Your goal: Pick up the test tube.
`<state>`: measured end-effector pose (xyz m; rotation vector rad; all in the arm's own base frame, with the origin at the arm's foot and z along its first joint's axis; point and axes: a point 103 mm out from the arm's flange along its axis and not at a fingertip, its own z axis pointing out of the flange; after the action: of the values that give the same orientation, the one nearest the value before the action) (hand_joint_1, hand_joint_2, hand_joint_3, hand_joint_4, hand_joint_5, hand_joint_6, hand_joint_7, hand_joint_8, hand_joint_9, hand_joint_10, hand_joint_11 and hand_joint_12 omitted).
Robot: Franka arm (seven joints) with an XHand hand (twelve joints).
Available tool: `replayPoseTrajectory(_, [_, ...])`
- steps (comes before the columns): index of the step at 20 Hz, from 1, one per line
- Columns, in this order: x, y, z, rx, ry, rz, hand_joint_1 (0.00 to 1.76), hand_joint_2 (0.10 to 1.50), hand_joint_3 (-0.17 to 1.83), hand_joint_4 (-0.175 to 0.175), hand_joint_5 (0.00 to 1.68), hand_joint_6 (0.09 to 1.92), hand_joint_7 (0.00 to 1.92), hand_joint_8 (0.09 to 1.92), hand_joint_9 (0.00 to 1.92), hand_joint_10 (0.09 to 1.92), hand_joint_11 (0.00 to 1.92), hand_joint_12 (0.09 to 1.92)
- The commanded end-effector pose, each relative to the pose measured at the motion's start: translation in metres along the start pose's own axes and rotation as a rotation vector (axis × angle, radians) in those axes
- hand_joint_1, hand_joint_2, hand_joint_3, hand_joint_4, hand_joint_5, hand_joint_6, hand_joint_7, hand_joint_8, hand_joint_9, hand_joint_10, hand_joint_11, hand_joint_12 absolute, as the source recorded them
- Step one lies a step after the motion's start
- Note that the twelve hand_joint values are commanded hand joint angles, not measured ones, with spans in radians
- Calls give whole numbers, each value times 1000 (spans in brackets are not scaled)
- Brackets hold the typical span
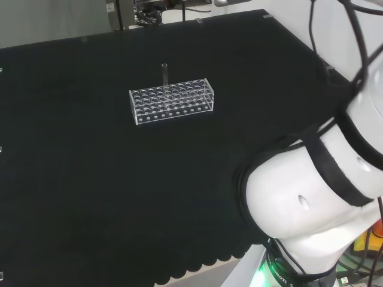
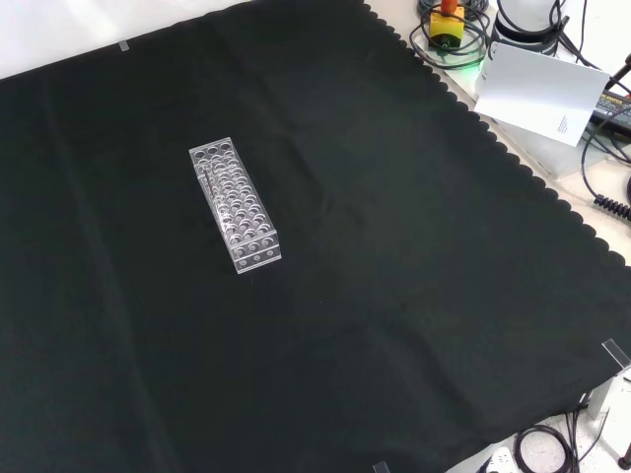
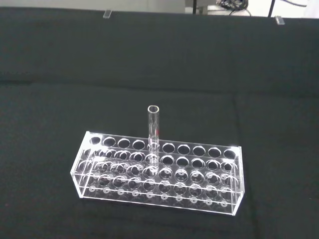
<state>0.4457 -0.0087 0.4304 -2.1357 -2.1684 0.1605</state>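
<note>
Test tube (image 3: 153,134) is seen upright in a clear rack (image 3: 159,181) on the black-clothed counter (image 1: 90,191), at about 11 o'clock of centre in the head view. 1 tube is plainly shown. A straight approach from above is advised, pinching the free upper end and lifting vertically. The hand is not holding the tube; whether it is open or closed cannot be told.

Bench under black cloth (image 1: 90,197) is carrying one clear plastic rack (image 1: 172,100), sitting directly on the cloth, left of centre in the front view. Cloth's scalloped edge is running along the right side there. A white sheet (image 2: 540,89) is lying at the top-right corner, past that edge.
</note>
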Motion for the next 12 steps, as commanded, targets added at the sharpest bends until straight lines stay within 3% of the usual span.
replayPoseTrajectory(1, [3,57,21,60,-2,-42,580,1056,-138,-30,16,87,0,484,0,778,0,1304])
replayPoseTrajectory(12, [3,115,67,170,-4,-58,598,1061,-147,-33,24,87,0,533,0,791,0,1309])
